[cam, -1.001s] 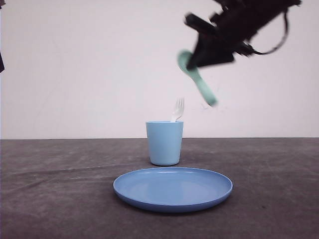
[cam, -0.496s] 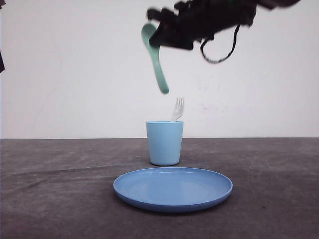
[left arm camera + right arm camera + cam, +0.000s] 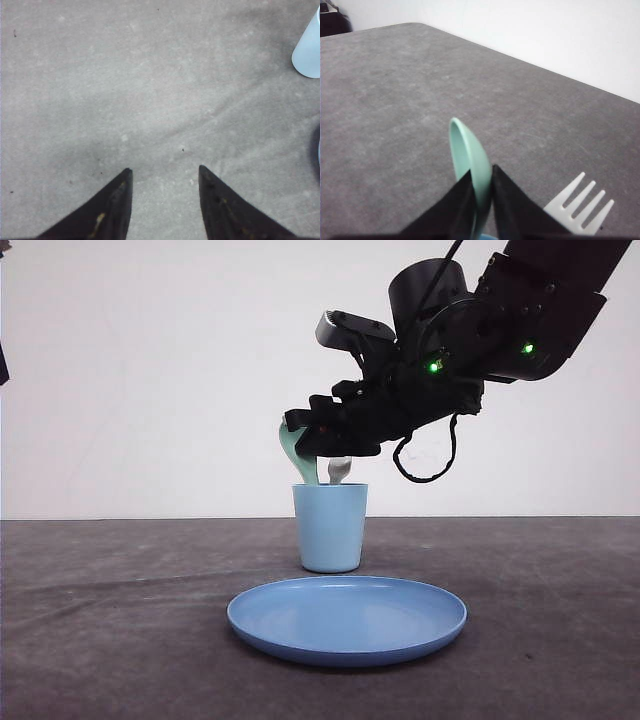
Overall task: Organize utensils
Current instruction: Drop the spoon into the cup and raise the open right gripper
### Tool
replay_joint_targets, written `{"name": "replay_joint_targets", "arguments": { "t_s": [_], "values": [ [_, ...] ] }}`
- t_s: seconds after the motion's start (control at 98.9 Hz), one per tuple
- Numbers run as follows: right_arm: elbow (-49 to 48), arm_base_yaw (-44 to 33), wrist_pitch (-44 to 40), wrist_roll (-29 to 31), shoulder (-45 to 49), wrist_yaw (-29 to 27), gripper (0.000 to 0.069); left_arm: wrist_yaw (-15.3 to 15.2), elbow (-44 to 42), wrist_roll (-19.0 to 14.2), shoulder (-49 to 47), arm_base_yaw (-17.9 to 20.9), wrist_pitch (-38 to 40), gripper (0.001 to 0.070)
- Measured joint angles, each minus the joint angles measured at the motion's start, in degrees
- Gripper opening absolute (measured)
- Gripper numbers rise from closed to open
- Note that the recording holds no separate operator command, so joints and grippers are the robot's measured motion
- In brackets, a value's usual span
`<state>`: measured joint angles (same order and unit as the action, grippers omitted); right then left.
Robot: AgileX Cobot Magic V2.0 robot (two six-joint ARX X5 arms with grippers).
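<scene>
The mint-green spoon (image 3: 298, 460) stands bowl-up with its handle down inside the light blue cup (image 3: 330, 528), pinched by my right gripper (image 3: 305, 432), which hangs just above the cup's rim. In the right wrist view the spoon (image 3: 468, 156) sits squeezed between the two black fingers of that gripper (image 3: 481, 174). The white fork (image 3: 339, 471) stands in the same cup, its tines (image 3: 582, 204) showing beside the fingers. My left gripper (image 3: 163, 171) is open over bare table, nothing between its fingers, with the cup (image 3: 309, 50) off to one side.
A round blue plate (image 3: 347, 619) lies on the dark grey table in front of the cup. A white wall runs behind the table's far edge. The right arm's black body (image 3: 480, 330) reaches in from the upper right above the cup.
The right arm swung left and came down with the spoon, from high at the right to the cup. The spoon's handle now sits inside the cup, and the gripper hides most of the fork.
</scene>
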<state>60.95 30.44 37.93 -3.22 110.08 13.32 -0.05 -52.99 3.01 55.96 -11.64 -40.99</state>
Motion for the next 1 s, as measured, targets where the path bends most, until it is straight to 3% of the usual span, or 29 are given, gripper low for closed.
{"name": "replay_joint_targets", "arguments": {
  "t_s": [0.162,0.233,0.546,1.001],
  "values": [
    [0.0,0.0,-0.13,0.04,0.0,0.2,0.0369,0.0,0.0,0.0,0.0,0.0,0.0,0.024],
    [0.0,0.0,-0.22,0.04,0.0,0.57,0.0413,0.0,0.0,0.0,0.0,0.0,0.0,0.024],
    [-0.02,0.0,-10.71,0.07,-8.5,1.95,0.0435,0.0,0.0,0.0,0.0,0.0,0.0,0.024],
    [-0.02,-4.17,-44.3,0.24,-29.38,1.92,0.0435,0.0,0.0,0.22,0.0,0.0,0.0,0.024]
  ]
}}
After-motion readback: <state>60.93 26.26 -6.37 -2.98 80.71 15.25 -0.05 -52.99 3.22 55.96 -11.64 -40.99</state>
